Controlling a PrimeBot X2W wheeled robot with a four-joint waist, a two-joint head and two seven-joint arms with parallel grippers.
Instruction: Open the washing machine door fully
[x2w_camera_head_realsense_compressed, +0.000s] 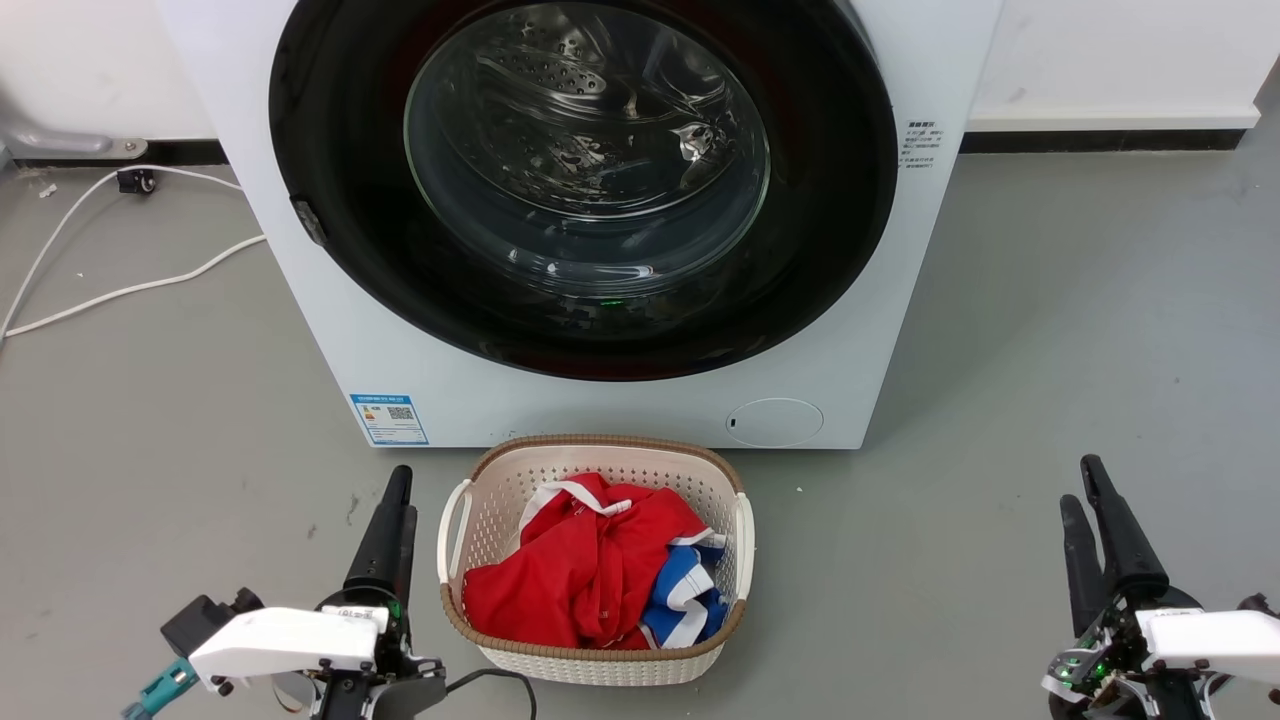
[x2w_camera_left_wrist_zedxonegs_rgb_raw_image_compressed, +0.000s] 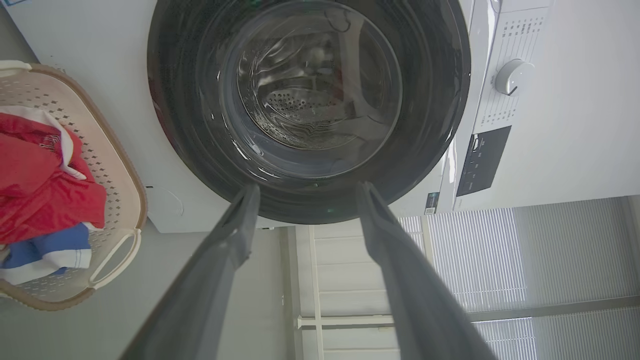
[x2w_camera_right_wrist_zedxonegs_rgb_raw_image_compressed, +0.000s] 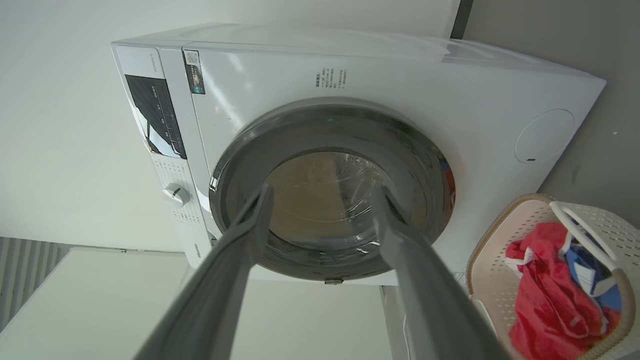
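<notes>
The washing machine is a white box standing in front of me. Its door, a glossy black disc with a clear glass bowl, lies shut flat against the front. A small catch sits on the door's left rim. My left gripper rests low at the left, open and holding nothing, well short of the machine. In the left wrist view its fingers point at the door. My right gripper rests low at the right, open and holding nothing. Its own view frames the door between the fingers.
A cream laundry basket holding red and blue clothes stands on the grey floor directly before the machine, between my grippers. A white cable trails on the floor at the left. The control panel and dial sit above the door.
</notes>
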